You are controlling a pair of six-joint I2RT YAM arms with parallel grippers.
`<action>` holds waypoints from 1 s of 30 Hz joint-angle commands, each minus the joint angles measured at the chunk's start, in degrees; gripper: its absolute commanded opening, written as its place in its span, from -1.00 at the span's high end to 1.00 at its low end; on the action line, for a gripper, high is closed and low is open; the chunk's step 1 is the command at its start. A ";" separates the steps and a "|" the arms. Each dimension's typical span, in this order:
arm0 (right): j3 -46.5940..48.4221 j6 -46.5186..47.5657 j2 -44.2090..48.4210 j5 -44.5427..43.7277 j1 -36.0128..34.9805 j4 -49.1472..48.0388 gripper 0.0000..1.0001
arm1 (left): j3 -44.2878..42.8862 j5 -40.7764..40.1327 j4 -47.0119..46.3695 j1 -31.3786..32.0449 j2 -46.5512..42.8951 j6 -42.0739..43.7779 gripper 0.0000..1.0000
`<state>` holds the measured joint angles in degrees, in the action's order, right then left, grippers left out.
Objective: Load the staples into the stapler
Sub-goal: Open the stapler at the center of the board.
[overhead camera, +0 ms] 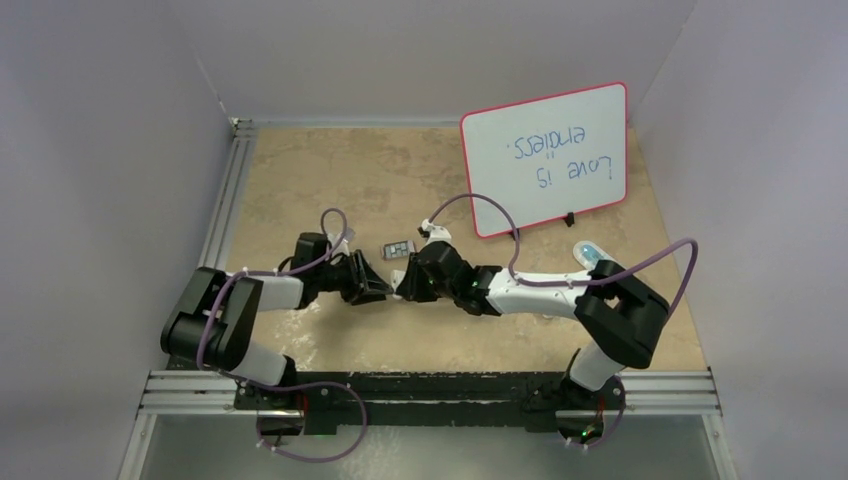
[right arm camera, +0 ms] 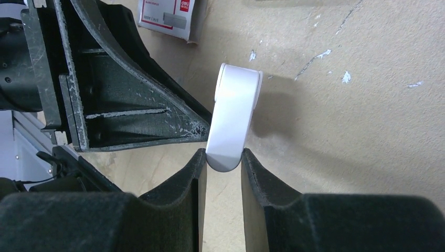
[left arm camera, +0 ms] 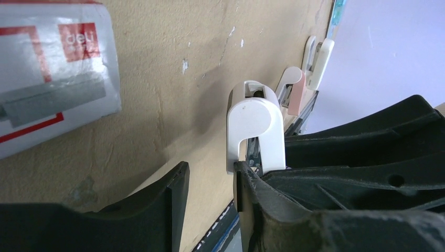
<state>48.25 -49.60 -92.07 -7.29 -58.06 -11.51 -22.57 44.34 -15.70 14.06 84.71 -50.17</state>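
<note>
The staple box [left arm camera: 52, 68] lies flat on the table [overhead camera: 330, 170], just beyond both grippers; we cannot see the strips themselves. We judge them light and brittle, best pinched gently along their long sides. The right gripper [right arm camera: 223, 157] clamps one end of the smooth white stapler [right arm camera: 233, 115]. The left gripper [left arm camera: 211, 168] stands part-open beside it, holding nothing.

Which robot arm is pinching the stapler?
The right arm: its jaws clamp the stapler's rounded end. The left arm's jaws stand apart, gripping nothing.
</note>
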 commanded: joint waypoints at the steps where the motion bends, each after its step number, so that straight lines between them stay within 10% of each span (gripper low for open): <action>1: -0.09 -1.34 2.01 3.22 0.62 -5.16 0.53 | 0.82 1.09 -7.90 0.77 1.68 -2.18 0.31; 24: 0.63 -0.66 0.23 5.97 1.28 -6.16 0.53 | 1.83 2.48 -10.88 1.14 0.28 -3.58 0.30; 30: 0.73 -0.67 0.44 5.69 1.72 -5.72 0.54 | 0.14 -1.77 -2.38 1.14 -4.07 0.80 -0.08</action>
<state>47.86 -49.89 -92.51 -3.38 -56.23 -13.32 -20.97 44.21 -20.71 14.70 84.55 -52.64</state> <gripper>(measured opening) 0.285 0.513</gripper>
